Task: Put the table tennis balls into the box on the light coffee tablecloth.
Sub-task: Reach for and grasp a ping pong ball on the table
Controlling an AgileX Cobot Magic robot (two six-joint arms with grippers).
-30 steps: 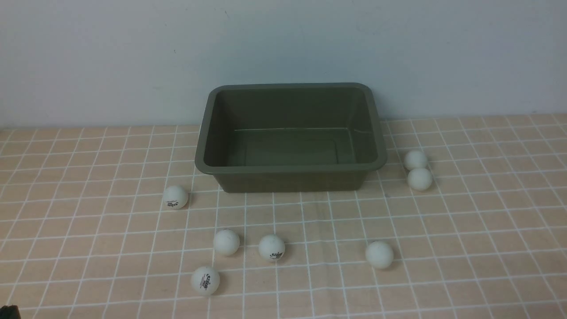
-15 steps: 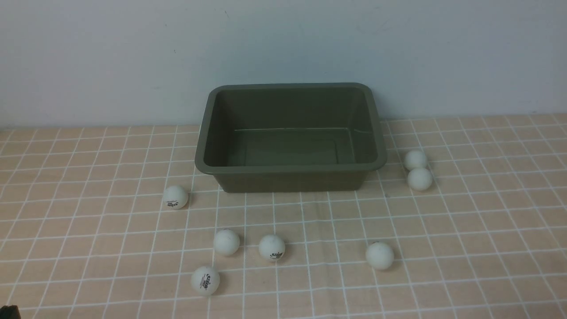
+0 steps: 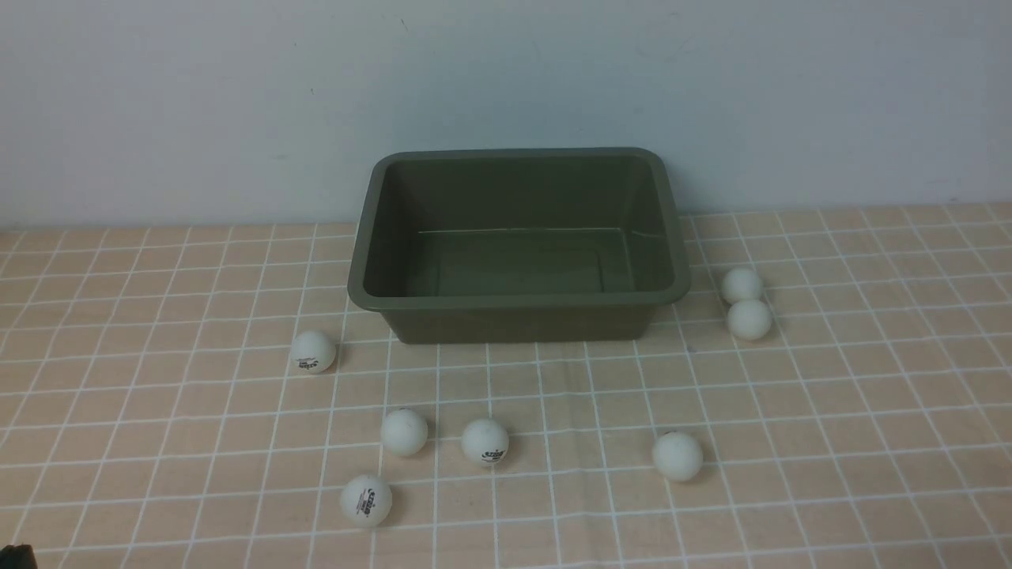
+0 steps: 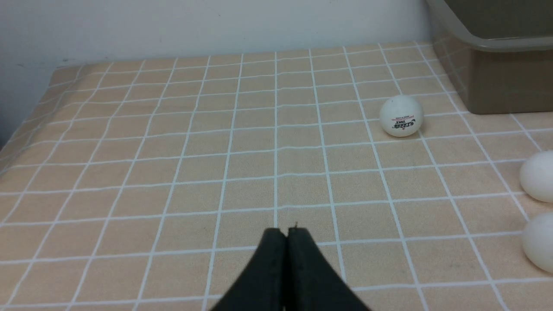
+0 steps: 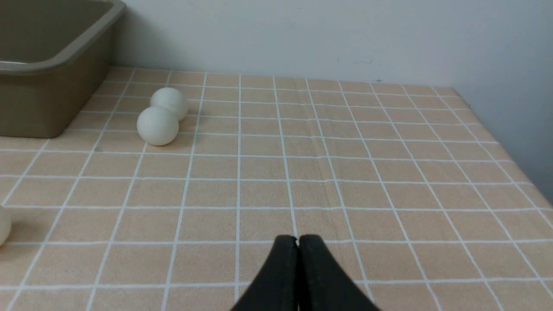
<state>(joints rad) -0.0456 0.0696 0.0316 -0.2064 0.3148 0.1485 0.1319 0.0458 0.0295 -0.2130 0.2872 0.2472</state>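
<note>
Table tennis balls (image 3: 485,442), front view: seven in all, lie on the light coffee tablecloth (image 3: 870,395), every one outside the box (image 3: 518,301).
Box: stands upright on the cloth before the pale wall (image 3: 506,79), olive green, empty inside.
Logo ball (image 3: 313,352): rests near the box's front left corner, apart from it, dark print facing the camera.
Trio of balls (image 3: 404,431): sits farther out in front of the box, toward its left half, two showing dark print and one plain.
Lone plain ball (image 3: 677,456): lies well in front of the box's front right corner.
Touching pair (image 3: 749,319): rests just beside the box's right side, one ball behind the other.

Left wrist view.
Left gripper (image 4: 286,233): clenched, black fingertips pressed flat together, grasps nothing, points over bare cloth well apart from the box (image 4: 488,82).
Logo ball (image 4: 401,115): sits near the box's corner, not touching it.
Two more balls (image 4: 538,176): farther from the box, cut off by the frame edge.

Right wrist view.
Right gripper (image 5: 297,239): clenched too, fingertips shut on each other, grasps nothing, well apart from the box (image 5: 43,99).
Touching pair (image 5: 157,125): lies near the box's side wall, clear of it.
Cropped ball (image 5: 3,224): shows only partly at the frame edge, farther from the box.
</note>
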